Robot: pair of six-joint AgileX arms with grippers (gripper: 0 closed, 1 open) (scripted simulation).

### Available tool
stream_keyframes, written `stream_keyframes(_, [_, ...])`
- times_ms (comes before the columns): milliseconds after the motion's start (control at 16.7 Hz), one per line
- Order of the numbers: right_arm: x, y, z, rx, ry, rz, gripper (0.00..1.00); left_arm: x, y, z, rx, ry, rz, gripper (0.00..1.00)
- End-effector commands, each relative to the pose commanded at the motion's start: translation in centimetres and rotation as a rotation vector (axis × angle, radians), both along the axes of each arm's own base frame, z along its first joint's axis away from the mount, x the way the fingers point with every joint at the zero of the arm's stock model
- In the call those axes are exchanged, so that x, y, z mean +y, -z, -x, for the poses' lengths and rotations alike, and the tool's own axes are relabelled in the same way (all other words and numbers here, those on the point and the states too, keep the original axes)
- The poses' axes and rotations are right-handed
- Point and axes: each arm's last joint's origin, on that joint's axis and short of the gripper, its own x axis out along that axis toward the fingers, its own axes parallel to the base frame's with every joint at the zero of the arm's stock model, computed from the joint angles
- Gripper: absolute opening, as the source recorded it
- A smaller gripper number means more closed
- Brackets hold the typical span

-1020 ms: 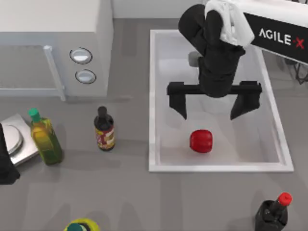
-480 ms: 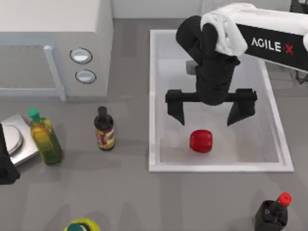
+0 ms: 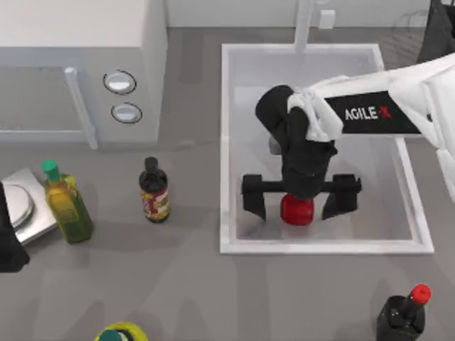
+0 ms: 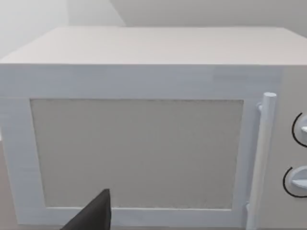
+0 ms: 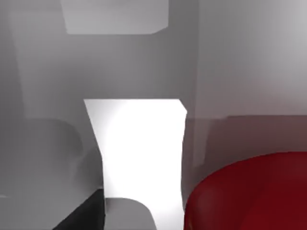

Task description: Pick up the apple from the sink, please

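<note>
Apple (image 3: 298, 211) first: it sits on the floor of the sink (image 3: 226, 142), toward the near rim, red and glossy, with a bare floor all round it. Right gripper (image 3: 301, 199) hangs directly over it, fingers spread wide, one on each side of the fruit and not touching it, so the step in hand looks like the final drop before the squeeze. From the right wrist view the apple (image 5: 249, 191) is very close. To do it well, I'd say sink the fingers until the pads are level with the widest part, keep the fruit centred so neither finger nudges it first, then close gently; it is smooth and round and could roll. Left arm (image 3: 8, 241) is parked at the table's left edge, facing the microwave (image 4: 144, 129).
</note>
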Motion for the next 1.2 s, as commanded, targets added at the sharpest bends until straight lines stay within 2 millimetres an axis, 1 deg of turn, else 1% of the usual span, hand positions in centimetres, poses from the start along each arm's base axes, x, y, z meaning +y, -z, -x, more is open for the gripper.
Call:
stream_keyframes(60, [-0.05,0.55,0.12,0.004,0.000,0.002,1.00,0.00,0.00,0.00,0.000,0.000,0.000,1.00])
stream_keyframes(300, [-0.05,0.63,0.14,0.004,0.000,0.003,1.00,0.00,0.00,0.00,0.000,0.000,0.000,1.00])
stream_keyframes(1080, [-0.05,0.63,0.14,0.004,0.000,0.003,0.02,0.00,0.00,0.00,0.000,0.000,0.000,1.00])
stream_keyframes(1140, [-0.05,0.63,0.14,0.004,0.000,0.003,0.00,0.00,0.00,0.00,0.000,0.000,0.000,1.00])
stream_keyframes(1200, [-0.05,0.63,0.14,0.004,0.000,0.003,0.00,0.00,0.00,0.00,0.000,0.000,0.000,1.00])
